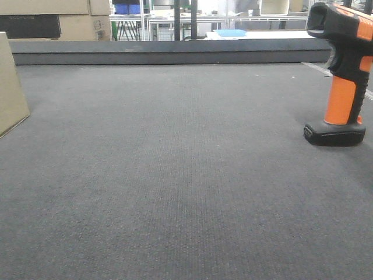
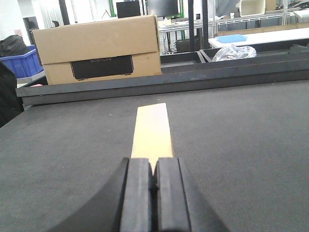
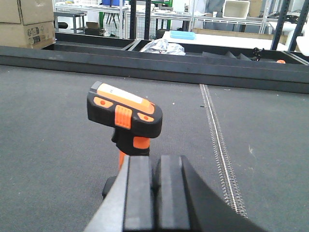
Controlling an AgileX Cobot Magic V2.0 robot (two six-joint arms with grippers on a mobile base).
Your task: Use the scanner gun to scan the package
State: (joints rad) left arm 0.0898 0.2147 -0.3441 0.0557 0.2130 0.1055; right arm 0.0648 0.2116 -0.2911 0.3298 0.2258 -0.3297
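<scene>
- We start at our left gripper (image 2: 153, 180), at 6 o'clock in the left wrist view: its two black fingers (image 2: 137, 193) are pressed together, with only a thin seam between them and nothing caught there.
- Just past those fingertips, toward 12 o'clock, the package (image 2: 152, 130) lies on the dark mat (image 2: 251, 140); from here we see it edge-on as a narrow tan strip running away from us. Whether the fingertips touch its near end, we cannot tell.
- In the front view the same package (image 1: 11, 87) shows only as a tan slab cut off at 9 o'clock.
- Further out at 11 o'clock in the left wrist view, a big cardboard box (image 2: 99, 50) with a black label sits beyond the mat's raised black rim (image 2: 169, 79), and a blue crate (image 2: 21, 65) stands at its left.
- Our right gripper (image 3: 153, 186), at 6 o'clock in the right wrist view, also has its fingers (image 3: 169, 193) pressed together and holds nothing.
- Right ahead of it, at about 11 o'clock from the fingertips, the scanner gun (image 3: 126, 118) stands upright on its base, black and orange, its head pointing toward 3 o'clock. Its lower handle is hidden behind the fingers, so we cannot tell if they touch.
- In the front view the scanner gun (image 1: 344, 76) stands at 3 o'clock, well apart from the package.
- A stitched seam (image 3: 218, 140) runs through the mat from 12 to 5 o'clock on the gripper's right.
</scene>
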